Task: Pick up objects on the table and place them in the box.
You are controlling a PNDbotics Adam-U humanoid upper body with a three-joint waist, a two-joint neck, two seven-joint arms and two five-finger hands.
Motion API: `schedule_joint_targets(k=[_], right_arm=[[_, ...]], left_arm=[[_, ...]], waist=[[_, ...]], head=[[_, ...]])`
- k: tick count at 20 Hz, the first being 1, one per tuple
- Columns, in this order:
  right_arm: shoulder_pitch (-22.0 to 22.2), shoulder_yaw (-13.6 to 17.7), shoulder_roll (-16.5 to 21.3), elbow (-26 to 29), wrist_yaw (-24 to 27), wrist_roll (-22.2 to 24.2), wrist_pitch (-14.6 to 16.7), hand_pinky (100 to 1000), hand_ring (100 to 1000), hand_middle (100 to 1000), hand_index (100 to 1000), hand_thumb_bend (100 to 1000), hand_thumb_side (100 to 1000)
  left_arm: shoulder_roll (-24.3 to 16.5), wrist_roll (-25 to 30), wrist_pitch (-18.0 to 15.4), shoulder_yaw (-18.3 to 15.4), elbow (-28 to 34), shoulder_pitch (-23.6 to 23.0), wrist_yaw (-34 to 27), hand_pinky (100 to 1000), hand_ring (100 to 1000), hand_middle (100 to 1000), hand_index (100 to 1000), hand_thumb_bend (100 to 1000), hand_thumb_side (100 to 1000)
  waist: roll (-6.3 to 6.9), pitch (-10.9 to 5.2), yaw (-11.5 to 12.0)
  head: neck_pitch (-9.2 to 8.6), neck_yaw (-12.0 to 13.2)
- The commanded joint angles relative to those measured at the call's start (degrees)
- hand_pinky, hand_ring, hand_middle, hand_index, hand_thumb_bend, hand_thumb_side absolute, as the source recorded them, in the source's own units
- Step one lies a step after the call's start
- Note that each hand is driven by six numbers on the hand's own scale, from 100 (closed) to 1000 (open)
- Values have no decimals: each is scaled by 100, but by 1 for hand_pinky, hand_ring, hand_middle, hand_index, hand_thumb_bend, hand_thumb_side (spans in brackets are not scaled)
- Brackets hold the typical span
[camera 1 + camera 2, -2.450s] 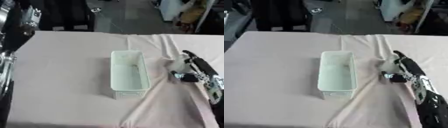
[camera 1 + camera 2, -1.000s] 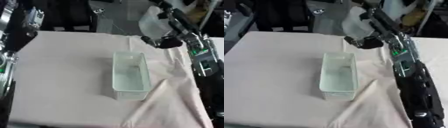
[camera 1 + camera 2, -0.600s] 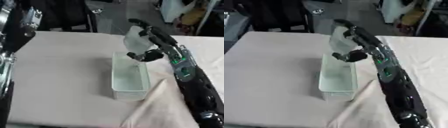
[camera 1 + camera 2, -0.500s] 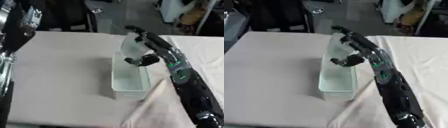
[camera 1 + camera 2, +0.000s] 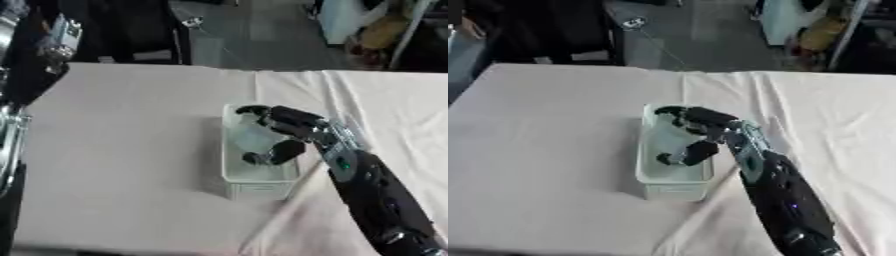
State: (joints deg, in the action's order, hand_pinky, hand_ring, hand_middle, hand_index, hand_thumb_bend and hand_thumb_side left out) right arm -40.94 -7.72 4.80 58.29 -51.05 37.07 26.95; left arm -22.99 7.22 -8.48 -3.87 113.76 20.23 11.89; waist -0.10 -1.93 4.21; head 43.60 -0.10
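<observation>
A white rectangular box (image 5: pixel 255 188) stands at the middle of the cloth-covered table. My right hand (image 5: pixel 292 128) reaches into it from the right, its arm crossing the box's right rim. Its fingers and thumb stand spread on either side of a pale, translucent object (image 5: pixel 250 138), which sits low inside the box. I cannot make out what the object is. The same hand (image 5: pixel 707 129) and box (image 5: pixel 672 191) appear in the right eye view. My left hand shows at the top left of the left eye view; part of the left arm (image 5: pixel 10 135) runs along the left edge.
A pinkish-white cloth (image 5: pixel 114 150) covers the table and rises in a fold (image 5: pixel 280 220) at the front right of the box. Dark chairs (image 5: pixel 114 30) and clutter stand beyond the far edge.
My right hand closed on the pale object at the table's right side, lifted it high, swung it left over the box and lowered it inside.
</observation>
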Motion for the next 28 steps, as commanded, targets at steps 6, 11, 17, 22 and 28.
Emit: schedule_joint_targets(k=[6,11,17,22,28], right_arm=[[-75,101,141,378,417,787,94,1000,1000,1000,1000,100,1000],[-113,73,131,473,630,715,36,1000,1000,1000,1000,100,1000],[-159,-30,124,675,810,1348,103,1000,1000,1000,1000,101,1000],[-153,124,140,886,994,700,-458,1000,1000,1000,775,100,1000],[-167,-13,218,1292,250,-264,215,954,1000,1000,976,100,850]], left_arm=[[-82,30,-1,-8,83,93,-12,476,601,735,730,100,752],[-79,33,-2,-6,83,92,-12,477,602,735,730,100,751],[-76,38,-5,-3,83,90,-13,477,602,735,730,100,751],[-72,37,-6,-4,83,86,-11,477,602,735,730,100,751],[-69,44,-9,2,83,89,-12,477,602,735,730,100,751]], waist=[[12,-45,-6],[8,-49,0],[6,-55,2],[5,-60,-2],[-1,-62,7]], head=[[-72,-53],[-93,-60],[-105,-73],[-116,-64],[-124,-73]])
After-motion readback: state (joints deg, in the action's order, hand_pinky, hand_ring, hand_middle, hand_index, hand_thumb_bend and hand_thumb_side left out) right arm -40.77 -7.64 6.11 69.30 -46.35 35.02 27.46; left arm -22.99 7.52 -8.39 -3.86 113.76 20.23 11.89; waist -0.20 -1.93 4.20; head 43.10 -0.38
